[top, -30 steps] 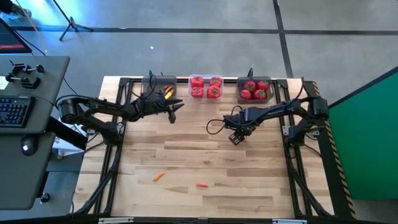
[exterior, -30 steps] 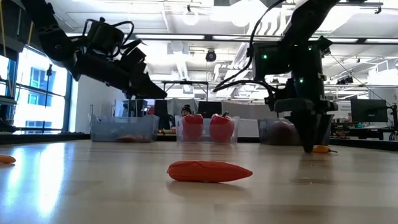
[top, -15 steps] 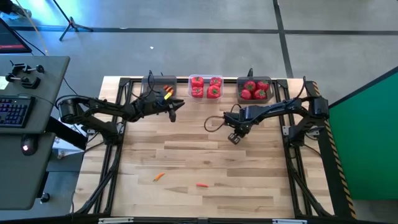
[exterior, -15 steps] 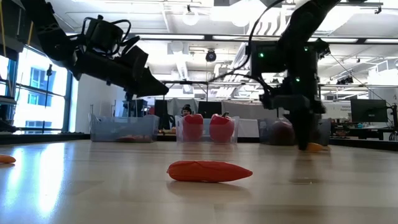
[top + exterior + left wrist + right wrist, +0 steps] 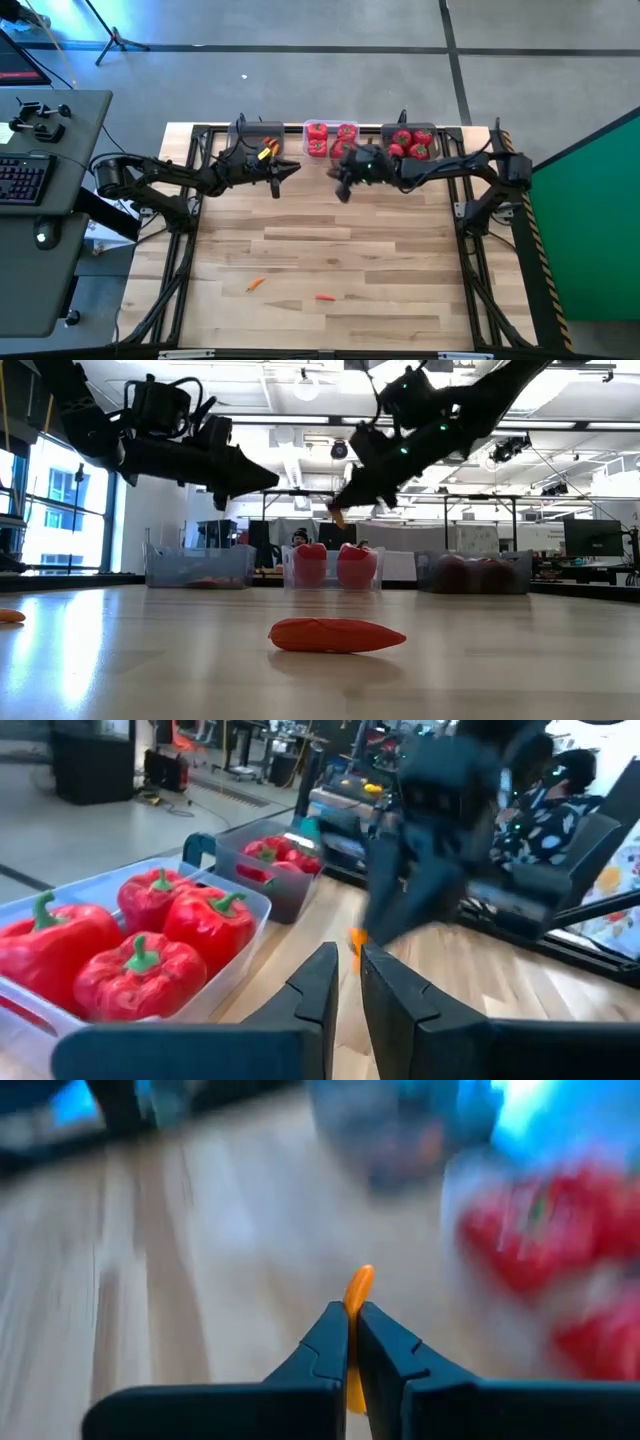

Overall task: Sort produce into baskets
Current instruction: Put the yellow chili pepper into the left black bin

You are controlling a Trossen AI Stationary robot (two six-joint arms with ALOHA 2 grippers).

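My right gripper (image 5: 341,190) is shut on a small orange carrot piece (image 5: 357,1292), high above the table in front of the clear basket (image 5: 332,141) of red peppers. My left gripper (image 5: 287,170) is shut and empty, raised in front of the dark grey basket (image 5: 256,141) that holds carrot pieces. The second dark grey basket (image 5: 410,144) holds red tomatoes. Two more carrot pieces (image 5: 256,283) (image 5: 324,297) lie on the table near its front edge; one of them shows large in the low view (image 5: 337,635). My right gripper pinches the carrot piece between its two fingers, which close on its lower part (image 5: 352,1328). Its upper end (image 5: 360,1278) sticks out past the fingertips. The piece is lifted clear of the table, as the low view (image 5: 338,517) shows.
The three baskets stand in a row along the table's far edge. A wide stretch of bare wood (image 5: 330,240) lies between the grippers and the two loose carrot pieces. A desk with a keyboard (image 5: 25,180) stands left of the table.
My right gripper has risen from the table with the carrot piece that lay at its fingertips, and has gone toward the far edge and the left, tipping from pointing down to slanting. The carrot piece is now lifted clear of the table.
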